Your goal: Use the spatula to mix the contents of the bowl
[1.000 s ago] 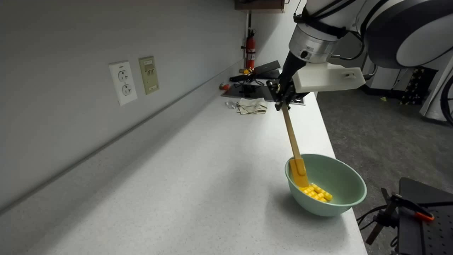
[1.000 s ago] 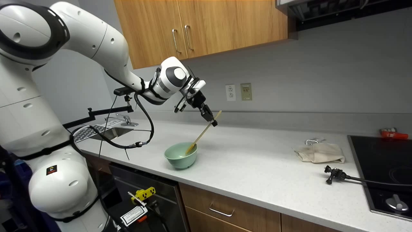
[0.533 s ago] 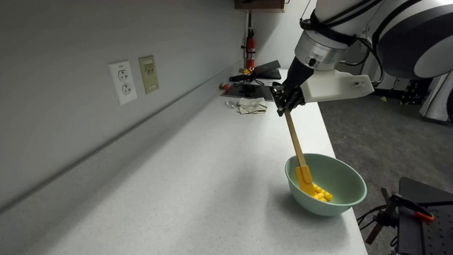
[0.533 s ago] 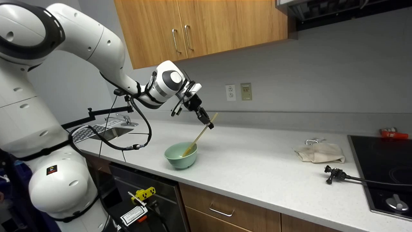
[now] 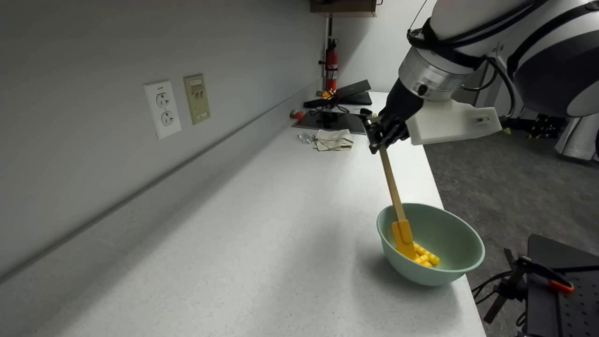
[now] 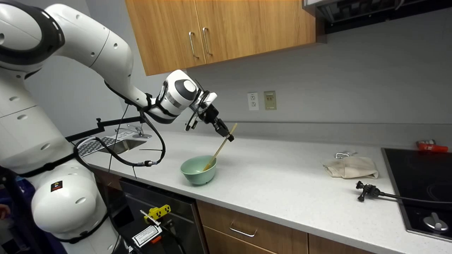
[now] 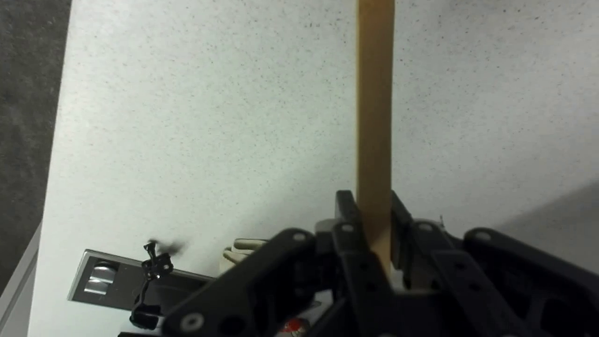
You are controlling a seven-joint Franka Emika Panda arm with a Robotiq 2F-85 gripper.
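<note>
The spatula [image 5: 392, 185] has a tan handle and a yellow end. It leans in the pale green bowl [image 5: 426, 276], its yellow end inside against the near-wall side. The yellow contents [image 5: 428, 257] lie in small pieces at the bowl's bottom, partly hidden by the spatula's end. My gripper [image 5: 377, 149] is shut on the upper handle, above and outside the bowl. In an exterior view the gripper [image 6: 229, 137], spatula [image 6: 220, 148] and bowl [image 6: 199, 179] also show; the contents are hidden there. In the wrist view the handle [image 7: 374, 117] runs up between the fingertips; the bowl is out of view.
The bowl stands close to the counter's front edge. A folded cloth [image 6: 351, 167], a black mount [image 6: 369, 190] and a cooktop [image 6: 423, 183] lie farther along the counter [image 6: 279, 176]. A sink [image 6: 123, 145] is behind the arm. A wall cabinet [image 6: 226, 31] hangs above.
My gripper has moved slightly lower and toward the robot's base, still holding the handle. The spatula's yellow end has moved down into the contents and covers more of them. The bowl has not moved.
</note>
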